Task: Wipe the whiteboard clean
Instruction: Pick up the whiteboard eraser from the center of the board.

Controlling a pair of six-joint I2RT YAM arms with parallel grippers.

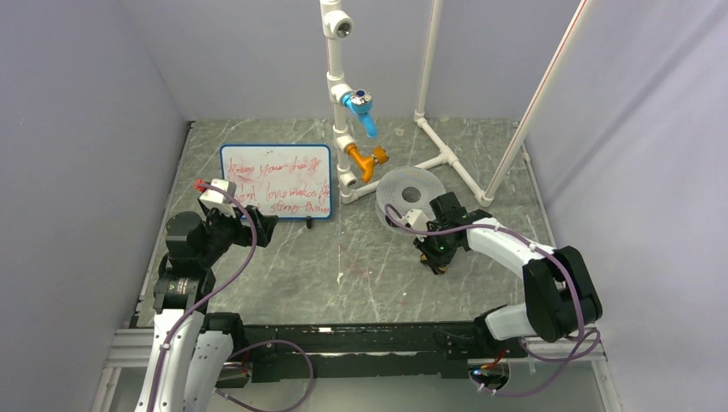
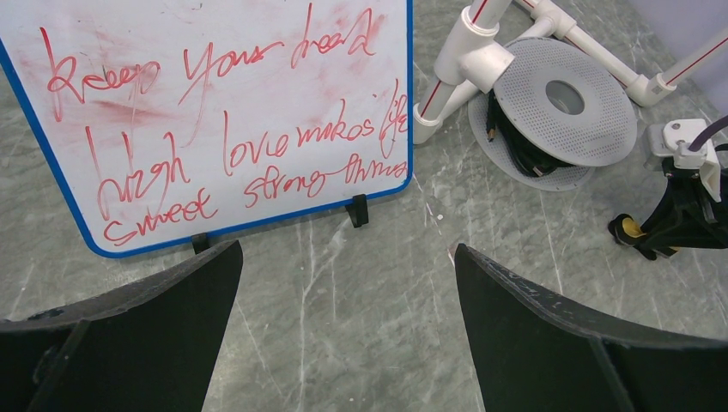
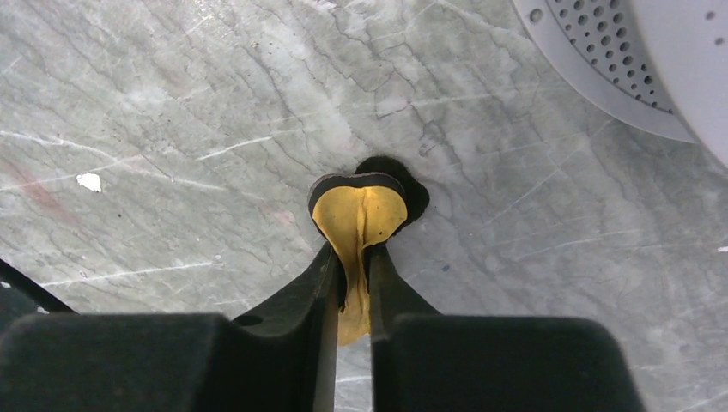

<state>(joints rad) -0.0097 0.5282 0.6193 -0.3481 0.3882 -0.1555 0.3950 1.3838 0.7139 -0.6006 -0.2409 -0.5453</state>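
The whiteboard [image 1: 275, 180] stands propped at the back left, blue-framed and covered in red handwriting [image 2: 223, 112]. My left gripper [image 1: 266, 230] hovers just in front of its lower edge, open, with only table between the fingers [image 2: 348, 253]. My right gripper [image 1: 433, 257] is at mid-table, to the right of the board and apart from it. It is shut on a small eraser pad [image 3: 356, 210], yellow foam with a black face, squeezed into a fold between the fingers. The same pad [image 2: 631, 227] shows at the right edge of the left wrist view.
A round grey perforated disc [image 1: 412, 196] lies just behind the right gripper, against a white pipe frame [image 1: 339, 86] with a blue valve [image 1: 360, 107] and an orange valve [image 1: 367, 159]. Two slanted white pipes [image 1: 524, 120] rise at the back right. Grey walls enclose the table.
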